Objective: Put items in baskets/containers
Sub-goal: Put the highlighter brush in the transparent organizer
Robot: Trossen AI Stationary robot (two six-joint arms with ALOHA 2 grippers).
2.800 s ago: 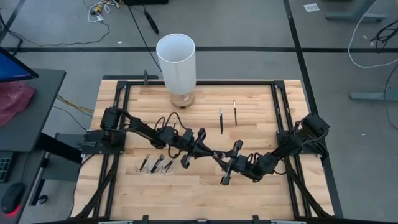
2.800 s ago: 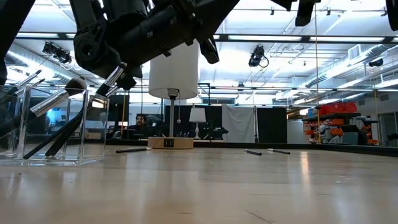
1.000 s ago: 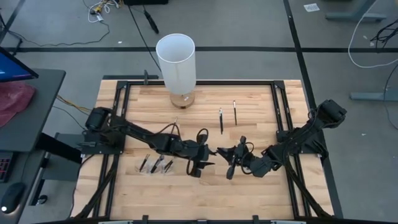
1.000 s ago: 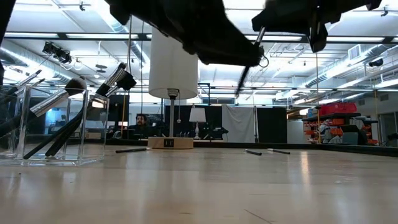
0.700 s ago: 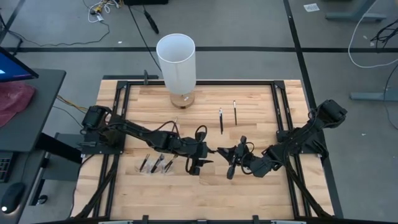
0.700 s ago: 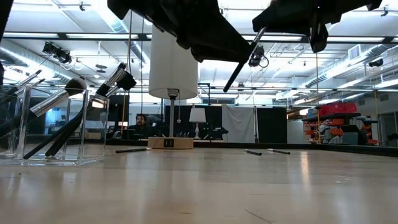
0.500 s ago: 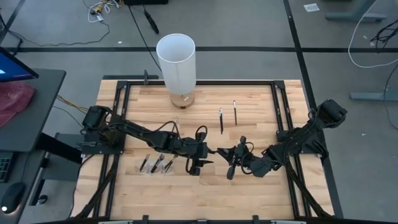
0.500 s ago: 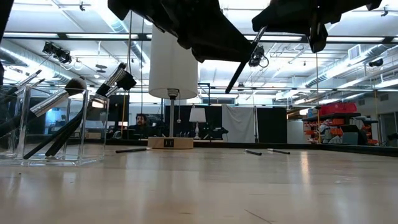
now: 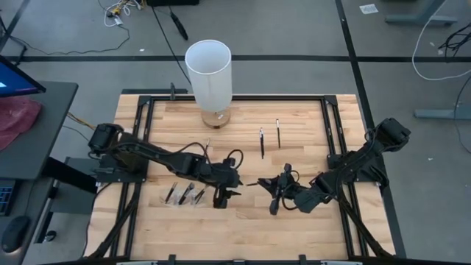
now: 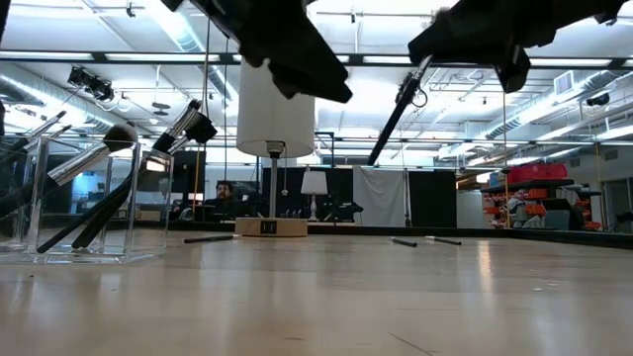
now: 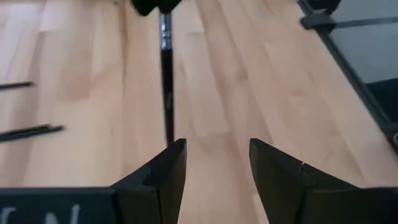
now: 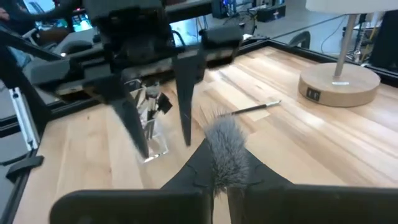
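2 grippers hang mid-table: the right gripper [image 9: 271, 190] is clamped on a brush [image 10: 398, 103], while the left gripper [image 9: 221, 197] has its fingers apart near the clear container [image 10: 84, 201]

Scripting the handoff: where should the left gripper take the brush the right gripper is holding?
Grip the free handle end of the brush, not the bristles, which sit at the right gripper. Come in from that free end: the stick slants down toward the open left gripper, so its fingers can likely straddle it.
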